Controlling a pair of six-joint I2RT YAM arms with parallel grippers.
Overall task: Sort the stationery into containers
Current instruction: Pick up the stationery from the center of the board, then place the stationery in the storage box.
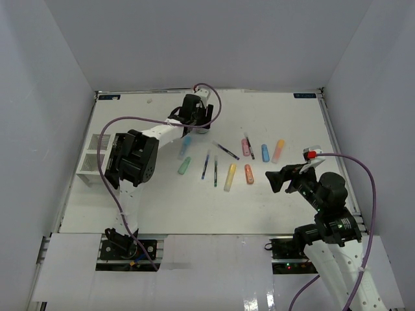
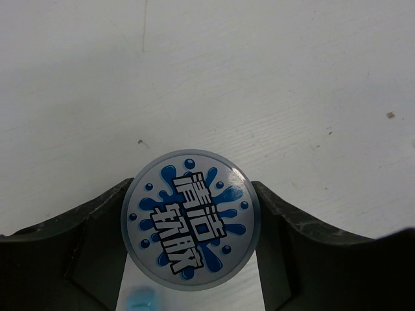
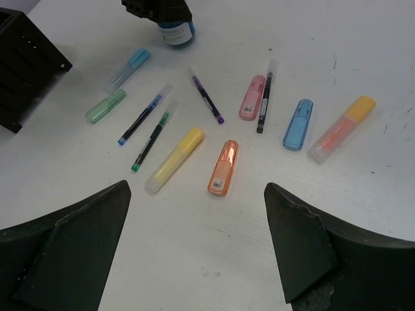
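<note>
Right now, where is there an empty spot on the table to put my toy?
The strip between the yellow marker and the table's near edge is bare. So is the far right corner beyond the peach marker. The middle is crowded with pens and markers, and the left gripper holds the roll farther back.

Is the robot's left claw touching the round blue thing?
Touching. The left wrist view shows the left gripper closed on the roll, both fingers against its sides.

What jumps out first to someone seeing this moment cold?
A round blue-white roll with a splash-print top sits gripped by the left gripper at the far side of the table. Mid-table, pastel markers and thin pens lie scattered, in front of the open right gripper.
</note>
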